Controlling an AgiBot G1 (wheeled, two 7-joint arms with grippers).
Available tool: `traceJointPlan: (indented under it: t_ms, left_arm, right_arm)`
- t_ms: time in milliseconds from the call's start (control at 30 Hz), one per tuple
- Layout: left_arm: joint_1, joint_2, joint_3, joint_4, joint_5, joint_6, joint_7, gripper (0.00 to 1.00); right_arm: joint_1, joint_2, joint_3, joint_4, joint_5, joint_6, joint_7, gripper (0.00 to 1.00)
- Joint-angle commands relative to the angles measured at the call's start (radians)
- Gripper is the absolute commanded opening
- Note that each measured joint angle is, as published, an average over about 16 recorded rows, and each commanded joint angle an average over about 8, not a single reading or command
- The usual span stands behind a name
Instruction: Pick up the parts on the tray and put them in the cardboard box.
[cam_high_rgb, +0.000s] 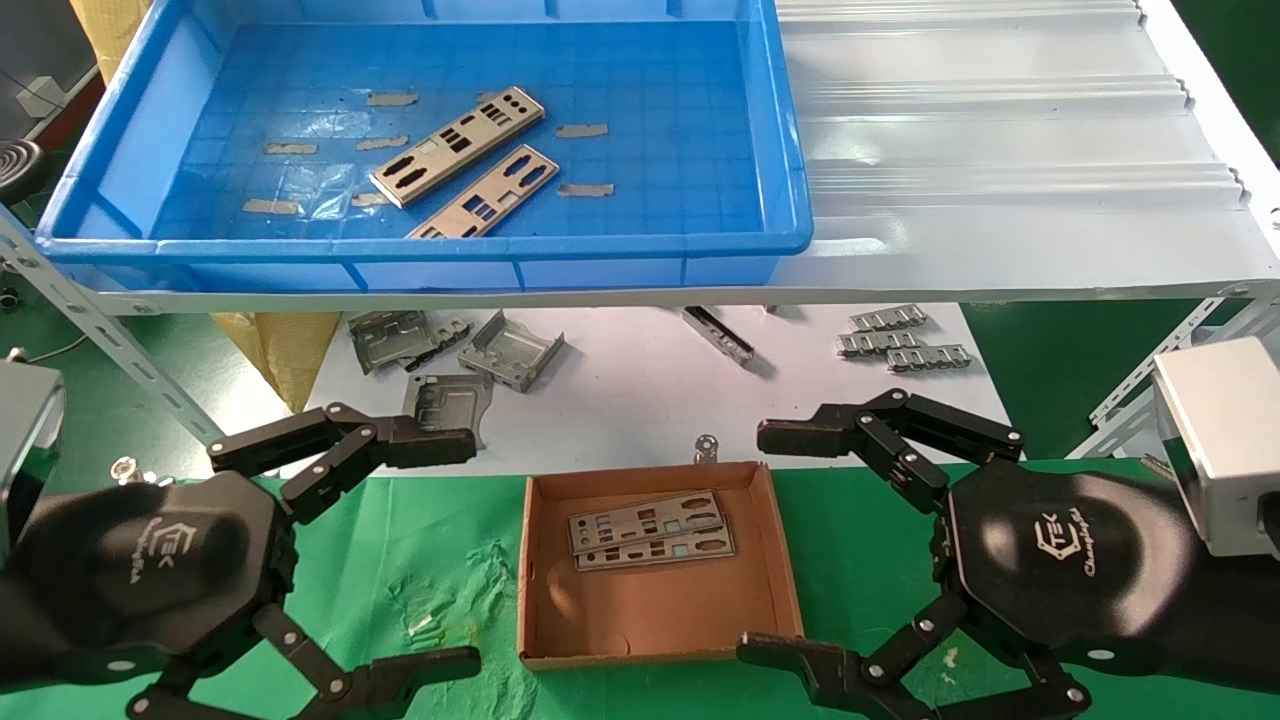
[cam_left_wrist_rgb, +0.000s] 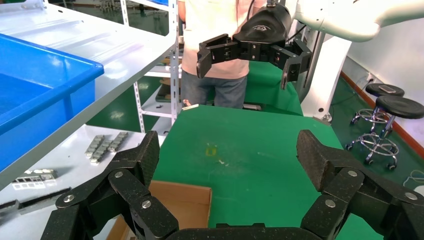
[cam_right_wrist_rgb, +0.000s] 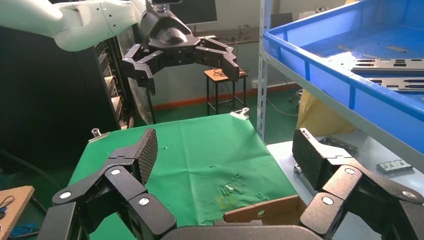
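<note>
Two silver-grey punched plates (cam_high_rgb: 460, 146) (cam_high_rgb: 486, 206) lie side by side in the blue tray (cam_high_rgb: 790, 190) on the upper shelf; they also show in the right wrist view (cam_right_wrist_rgb: 387, 64). Two more plates (cam_high_rgb: 650, 530) lie stacked in the brown cardboard box (cam_high_rgb: 660, 610) on the green cloth. My left gripper (cam_high_rgb: 445, 555) is open and empty, low on the box's left side. My right gripper (cam_high_rgb: 775, 545) is open and empty on the box's right side. Each gripper shows far off in the other wrist view, the right gripper (cam_left_wrist_rgb: 245, 62) and the left gripper (cam_right_wrist_rgb: 192, 67).
Bent grey brackets (cam_high_rgb: 455, 355) and small ridged strips (cam_high_rgb: 900, 340) lie on the white surface under the shelf. A white corrugated sheet (cam_high_rgb: 1000, 130) lies to the right of the tray. A slotted metal shelf post (cam_high_rgb: 100, 330) runs down at the left. A person (cam_left_wrist_rgb: 215, 45) stands beyond the table.
</note>
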Motion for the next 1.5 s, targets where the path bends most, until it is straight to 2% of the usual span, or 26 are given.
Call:
traceJointPlan:
  t_ms: [33,100,1500]
  left_arm:
    - [0.0,0.0,0.0,0.0,0.0,0.0,0.0,1.0]
    - [0.0,0.0,0.0,0.0,0.0,0.0,0.0,1.0]
    - [0.0,0.0,0.0,0.0,0.0,0.0,0.0,1.0]
  right_arm:
    - [0.0,0.0,0.0,0.0,0.0,0.0,0.0,0.25]
    - [0.0,0.0,0.0,0.0,0.0,0.0,0.0,0.0]
    - [0.0,0.0,0.0,0.0,0.0,0.0,0.0,0.0]
